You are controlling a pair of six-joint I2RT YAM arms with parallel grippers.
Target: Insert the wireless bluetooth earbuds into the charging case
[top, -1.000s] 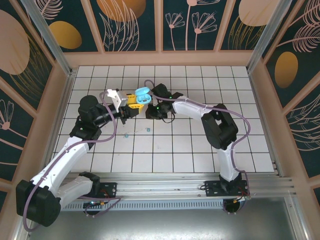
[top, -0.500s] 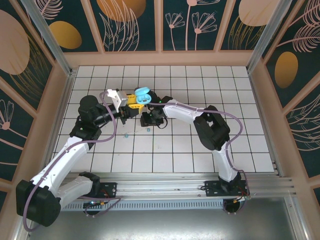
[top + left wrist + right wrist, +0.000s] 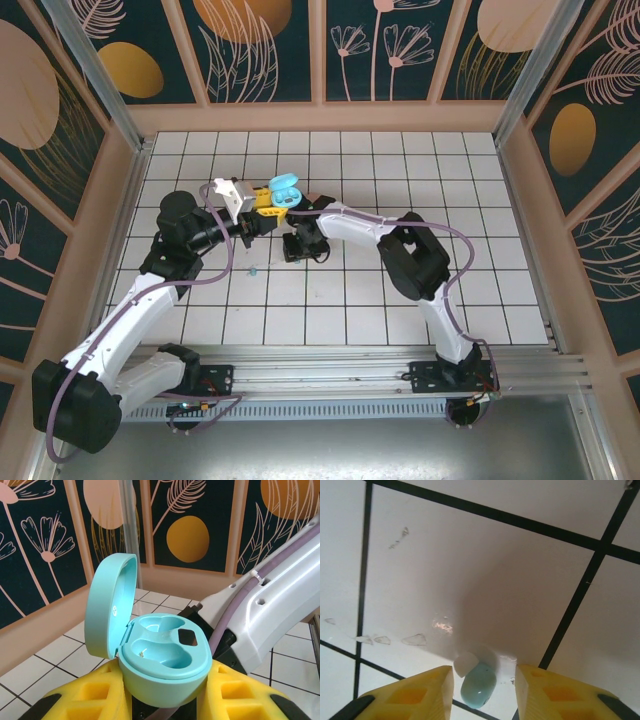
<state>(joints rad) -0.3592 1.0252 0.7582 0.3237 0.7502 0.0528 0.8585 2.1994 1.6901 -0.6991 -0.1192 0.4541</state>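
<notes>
My left gripper (image 3: 268, 203) is shut on the teal charging case (image 3: 165, 662), holding it upright above the tiles. Its lid (image 3: 107, 607) stands open and both wells are empty. My right gripper (image 3: 300, 248) is down at the tile just in front of the case. In the right wrist view a teal earbud (image 3: 478, 685) with a white tip lies on the tile between the yellow fingers (image 3: 420, 695). There is a gap on each side of it, so the right gripper (image 3: 484, 692) is open. A second teal earbud (image 3: 250, 269) lies on the tiles to the left.
The right arm's white link (image 3: 270, 595) and purple cable pass close behind the held case. A wooden rim (image 3: 320, 118) and patterned walls enclose the white tiled floor (image 3: 420, 170). Black grout lines (image 3: 580, 600) cross beside the earbud.
My right gripper has swung down from beside the case to the tile, over the nearer earbud, with its jaws wider. The left gripper and case have stayed still.
</notes>
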